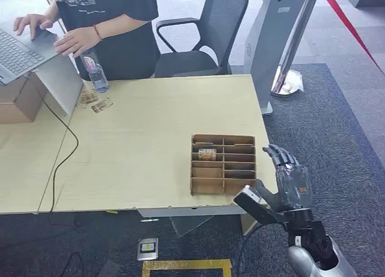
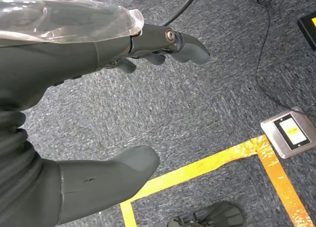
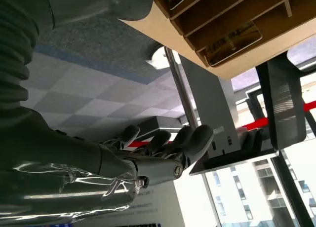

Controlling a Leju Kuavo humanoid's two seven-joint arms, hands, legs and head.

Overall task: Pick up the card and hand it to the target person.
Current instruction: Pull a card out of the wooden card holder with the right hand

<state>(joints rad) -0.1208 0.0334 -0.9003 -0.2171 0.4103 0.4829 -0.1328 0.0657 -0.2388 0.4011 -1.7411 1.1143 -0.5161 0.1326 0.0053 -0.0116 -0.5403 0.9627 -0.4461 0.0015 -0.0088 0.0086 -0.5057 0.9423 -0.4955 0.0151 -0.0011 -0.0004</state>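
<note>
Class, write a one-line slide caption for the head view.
Robot's open right hand raised beside the brown cardboard card organiser on the pale wooden table.

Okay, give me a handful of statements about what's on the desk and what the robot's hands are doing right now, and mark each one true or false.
1. The right hand is raised just off the table's right edge, beside the wooden card rack, holding nothing. True.
2. The card rack stands at the far edge of the table, next to the person. False: it sits near the front right edge, far from the person.
3. A water bottle stands on the table in front of the person. True.
4. The left hand holds a card. False: it hangs over the carpet, fingers apart, holding nothing.
5. The person is reaching out for a card. False: both of their hands rest on a laptop.
</note>
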